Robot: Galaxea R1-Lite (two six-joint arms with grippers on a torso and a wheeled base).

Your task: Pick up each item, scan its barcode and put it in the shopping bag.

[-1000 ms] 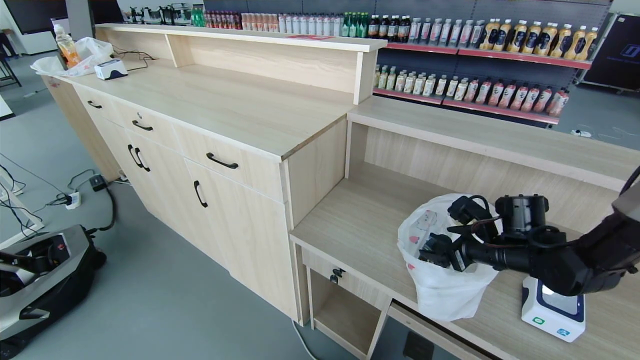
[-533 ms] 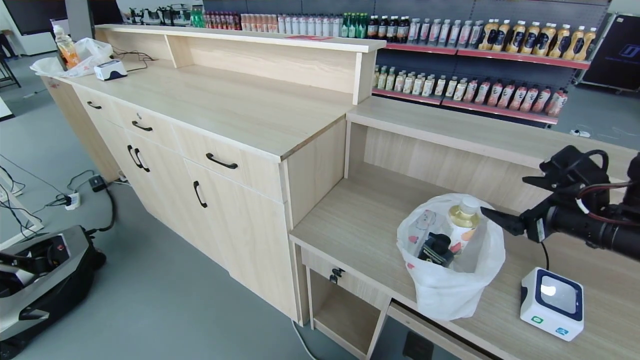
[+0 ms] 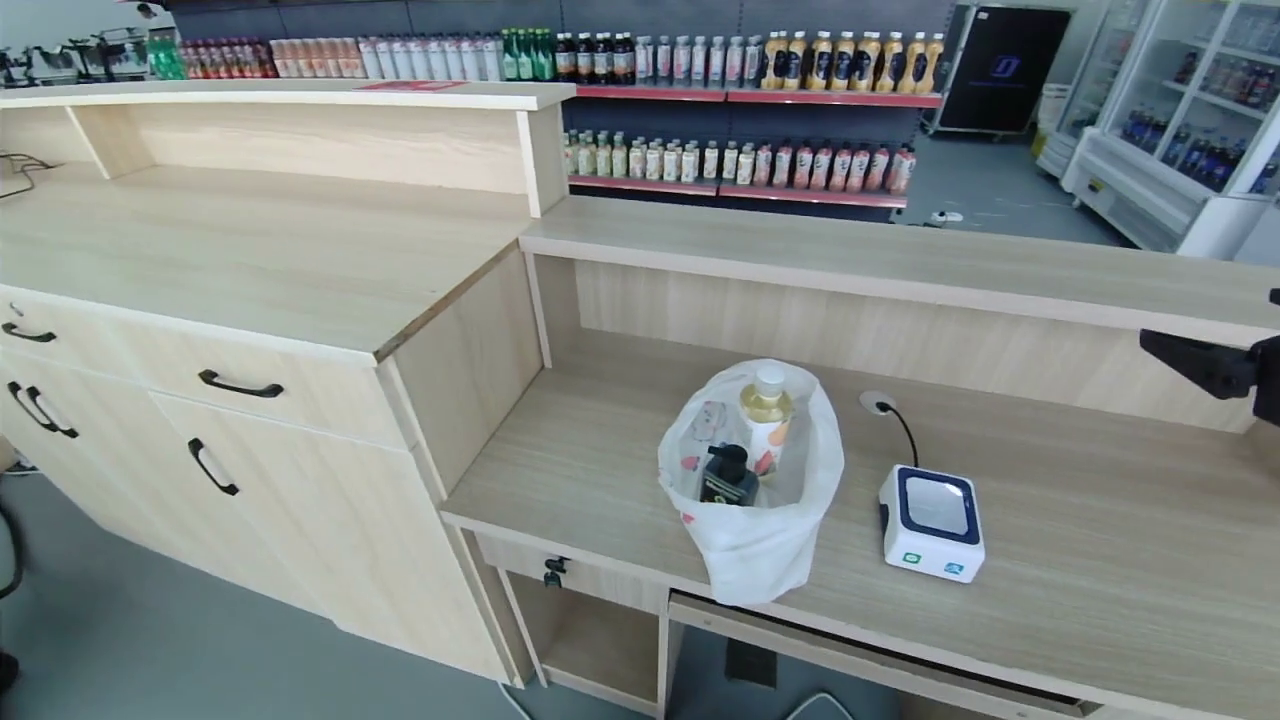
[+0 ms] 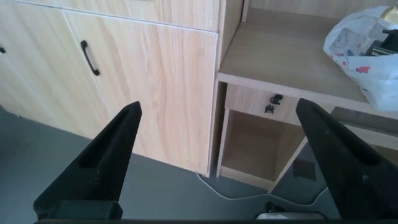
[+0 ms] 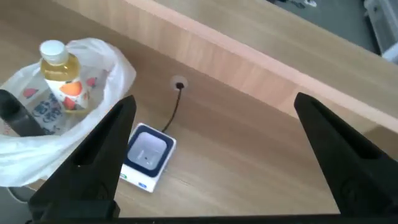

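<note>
A white plastic shopping bag stands open on the low wooden counter. Inside it are an upright juice bottle with a white cap and a black pump bottle. The right wrist view shows the bag and the juice bottle from above. My right gripper is open and empty, high above the counter, right of the bag; one of its fingers shows at the head view's right edge. My left gripper is open and empty, high in front of the cabinet, left of the bag.
A white and blue barcode scanner sits right of the bag, its cable running to a hole in the counter. A taller counter with drawers stands to the left. Shelves of bottles line the back.
The camera has turned to the right. My right gripper has pulled up and right out of the bag, leaving the juice bottle standing inside.
</note>
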